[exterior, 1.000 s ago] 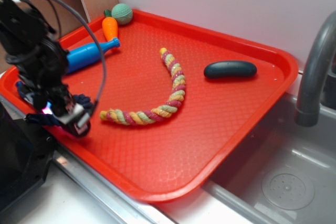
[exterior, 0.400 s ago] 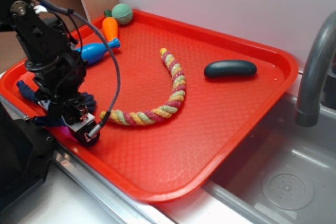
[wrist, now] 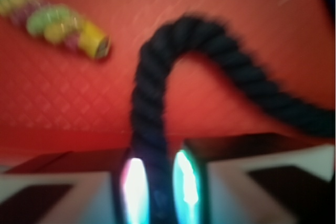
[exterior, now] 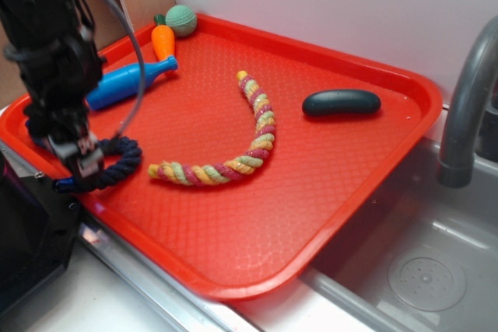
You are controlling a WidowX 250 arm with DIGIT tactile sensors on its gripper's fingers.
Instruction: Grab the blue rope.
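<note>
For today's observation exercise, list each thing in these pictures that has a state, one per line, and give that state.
gripper: closing on the blue rope.
blue rope: bent in an arch, one stretch between the fingers.
multicoloured rope: curved, lying free on the tray.
blue bottle: on its side.
tray: flat beside the sink.

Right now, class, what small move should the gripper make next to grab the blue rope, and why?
Probably close the gripper. In the wrist view the blue rope already runs between its lit fingers, which stand either side of it; whether they are pressing yet is unclear.
</note>
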